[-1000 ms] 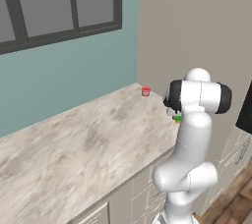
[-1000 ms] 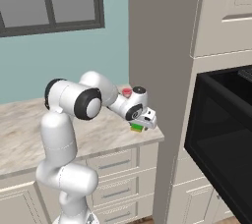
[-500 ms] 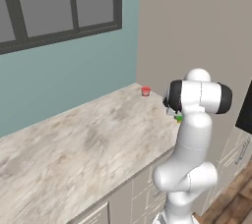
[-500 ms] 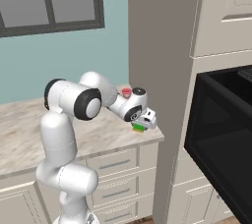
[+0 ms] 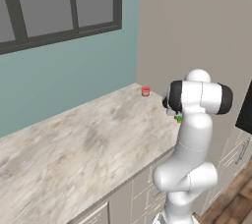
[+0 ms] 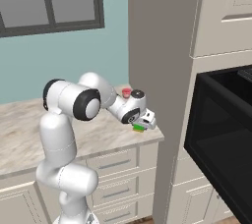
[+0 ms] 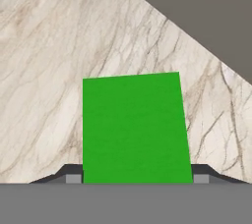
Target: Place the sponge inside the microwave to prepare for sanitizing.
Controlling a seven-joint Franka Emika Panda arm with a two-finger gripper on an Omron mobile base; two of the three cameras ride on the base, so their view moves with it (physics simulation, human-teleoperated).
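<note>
The green sponge (image 7: 135, 127) lies flat on the marble counter (image 5: 88, 139) near its right end, beside the grey side panel. My gripper (image 7: 137, 179) reaches down over it, and the two dark fingertips press against its left and right sides. From the right base view the sponge (image 6: 139, 128) shows as a green and yellow sliver under the hand (image 6: 143, 121). In the left base view the arm hides all but a green speck of the sponge (image 5: 178, 118). The black microwave (image 6: 221, 134) is set into the cabinets to the right, past the panel.
A tiny red cup (image 5: 145, 91) stands at the counter's back right corner, close behind the hand (image 6: 127, 92). The tall grey panel (image 6: 162, 46) rises between the counter and the microwave. The counter's front edge lies just in front of the sponge, with drawers (image 6: 113, 166) below.
The fingers have come in from wide apart to meet the sponge's sides. The arm and the sponge have shifted only slightly.
</note>
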